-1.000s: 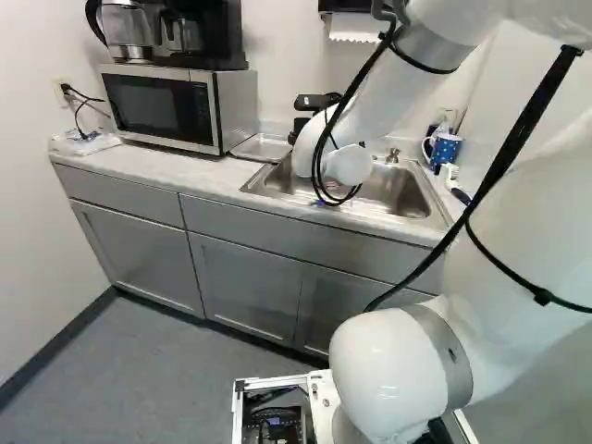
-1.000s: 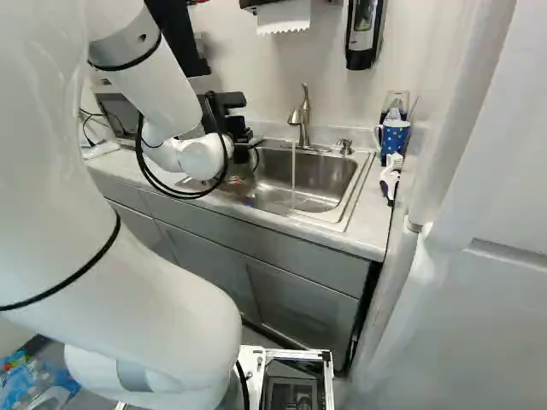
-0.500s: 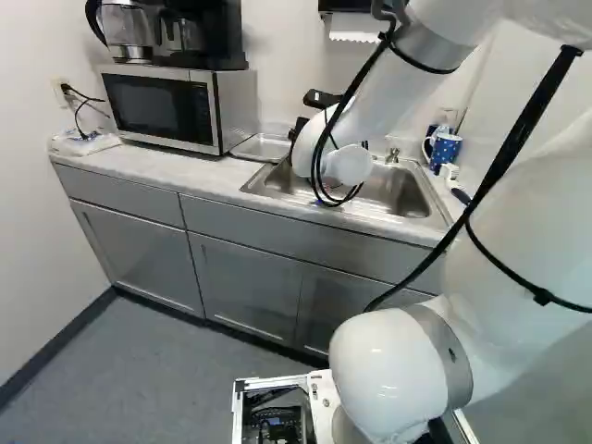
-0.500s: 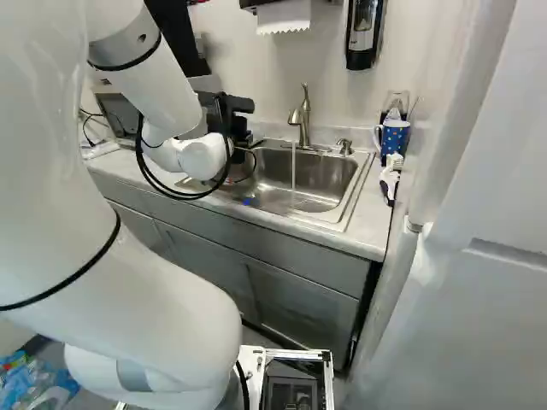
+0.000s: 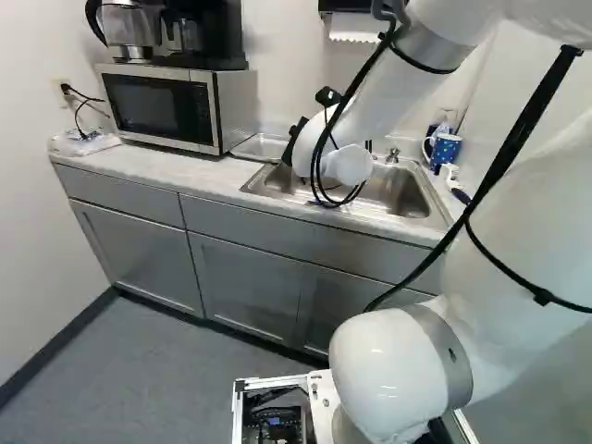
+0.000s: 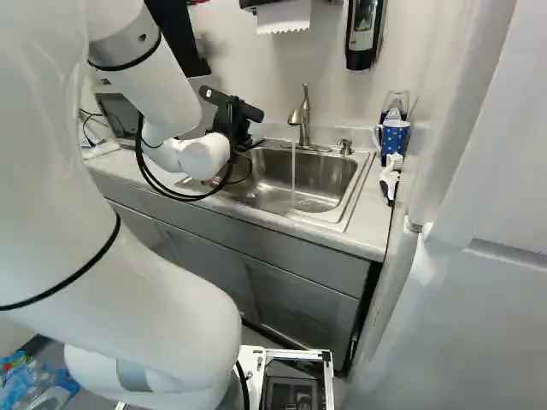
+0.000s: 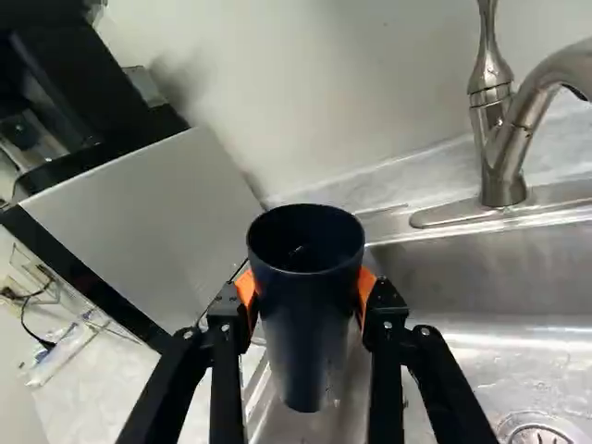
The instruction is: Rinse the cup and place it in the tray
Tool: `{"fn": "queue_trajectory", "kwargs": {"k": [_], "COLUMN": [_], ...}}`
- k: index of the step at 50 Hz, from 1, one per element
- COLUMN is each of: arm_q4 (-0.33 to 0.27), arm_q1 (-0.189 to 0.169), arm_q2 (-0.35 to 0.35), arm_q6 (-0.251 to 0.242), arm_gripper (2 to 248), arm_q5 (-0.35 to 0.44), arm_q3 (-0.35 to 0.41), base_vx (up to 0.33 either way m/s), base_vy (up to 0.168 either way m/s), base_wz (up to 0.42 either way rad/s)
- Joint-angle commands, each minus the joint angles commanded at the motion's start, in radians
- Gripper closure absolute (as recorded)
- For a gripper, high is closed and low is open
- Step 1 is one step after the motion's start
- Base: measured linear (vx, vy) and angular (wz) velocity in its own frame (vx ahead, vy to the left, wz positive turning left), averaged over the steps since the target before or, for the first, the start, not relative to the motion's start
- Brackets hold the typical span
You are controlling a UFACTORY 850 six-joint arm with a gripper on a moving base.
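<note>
Gripper has dark cup pinched btwn both sides, mouth up & tilted, over tray-side end of sink, apart from running water; rinse poss. done, can't confirm, w/ placing in tray beside sink left TBD.
</note>
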Motion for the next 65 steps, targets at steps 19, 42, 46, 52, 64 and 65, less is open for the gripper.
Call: {"fn": "queue_trajectory", "kwargs": {"k": [19,42,46,52,64,65], "arm_q4": [0.0,0.0,0.0,0.0,0.0,0.0], "arm_q1": [0.0,0.0,0.0,0.0,0.0,0.0], "arm_q2": [0.0,0.0,0.0,0.0,0.0,0.0], "arm_q6": [0.2,0.442,0.484,0.547,0.673,0.684], "arm_gripper": [127,127,127,127,127,127], "arm_q5": [0.0,0.0,0.0,0.0,0.0,0.0], "arm_q3": [0.0,0.0,0.0,0.0,0.0,0.0], "base_vx": [0.0,0.0,0.0,0.0,0.0,0.0], "base_vy": [0.0,0.0,0.0,0.0,0.0,0.0], "base_wz": [0.0,0.0,0.0,0.0,0.0,0.0]}}
